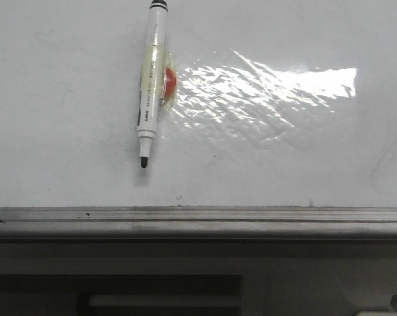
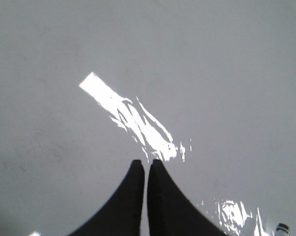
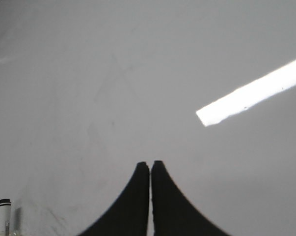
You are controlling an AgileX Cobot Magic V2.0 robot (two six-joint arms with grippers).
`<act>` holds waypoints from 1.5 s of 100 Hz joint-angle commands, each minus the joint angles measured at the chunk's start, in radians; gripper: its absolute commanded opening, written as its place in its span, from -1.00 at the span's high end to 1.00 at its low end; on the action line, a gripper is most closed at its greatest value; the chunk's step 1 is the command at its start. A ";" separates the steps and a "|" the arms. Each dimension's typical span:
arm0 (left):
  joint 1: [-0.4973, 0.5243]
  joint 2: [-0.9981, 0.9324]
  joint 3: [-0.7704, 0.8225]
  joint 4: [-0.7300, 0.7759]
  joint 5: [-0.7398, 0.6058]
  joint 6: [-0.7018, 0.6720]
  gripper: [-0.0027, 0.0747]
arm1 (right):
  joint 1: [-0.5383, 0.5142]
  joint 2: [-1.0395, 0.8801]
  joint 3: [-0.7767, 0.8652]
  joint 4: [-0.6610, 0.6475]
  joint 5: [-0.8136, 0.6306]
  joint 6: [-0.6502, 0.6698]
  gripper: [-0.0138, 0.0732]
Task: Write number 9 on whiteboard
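The big shiny white whiteboard (image 1: 73,164) lay flat and filled most of the front view. Its grey metal rail (image 1: 198,220) ran along the near edge. A bright wrinkly patch of glare (image 1: 264,92) sat on the board, to the right of the middle. A few faint grey smudges showed here and there.

A white marker pen with a black tip (image 1: 151,85) lay on the board, left of the middle and toward the far side. Its black tip pointed to the near side. Its cap was off. A small orange-red bit under clear yellowish tape (image 1: 168,82) was stuck to the pen's right side, about halfway along.

No number 9 could be seen on the board. The white space near the pen tip had no line on it.

The left hand (image 2: 146,163) hung over the bare board. Its two black fingers (image 2: 130,201) were pressed together and held nothing. The right hand (image 3: 150,164) was the same, with its black fingers (image 3: 133,201) closed tight and nothing between them. A bit of the pen showed at the edge of each wrist view, well apart from both hands.
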 commanded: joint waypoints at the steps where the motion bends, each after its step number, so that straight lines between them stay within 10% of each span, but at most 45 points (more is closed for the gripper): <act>1: 0.001 -0.023 -0.026 0.000 -0.002 0.005 0.98 | -0.008 -0.013 -0.110 0.005 0.056 -0.025 0.78; 20: 0.001 0.081 -0.225 0.303 0.297 0.006 0.98 | -0.008 0.078 -0.366 -0.259 0.568 -0.153 0.78; 39: 0.001 0.282 -0.410 0.512 0.446 0.057 0.95 | -0.008 0.225 -0.554 -0.325 0.719 -0.153 0.77; 69: -0.009 0.606 -0.534 0.177 0.599 0.563 -0.16 | -0.008 0.356 -0.617 -0.313 0.717 -0.153 0.10; 84: -0.133 0.706 -0.534 -0.098 0.549 0.770 -0.11 | -0.003 0.398 -0.617 -0.303 0.717 -0.153 -0.14; 132: -0.731 1.041 -0.601 -0.258 0.011 0.768 -0.07 | 0.056 0.402 -0.617 -0.314 0.693 -0.153 -0.14; 150: -0.801 1.160 -0.653 -0.342 -0.167 0.766 -0.07 | 0.056 0.402 -0.617 -0.314 0.701 -0.153 -0.14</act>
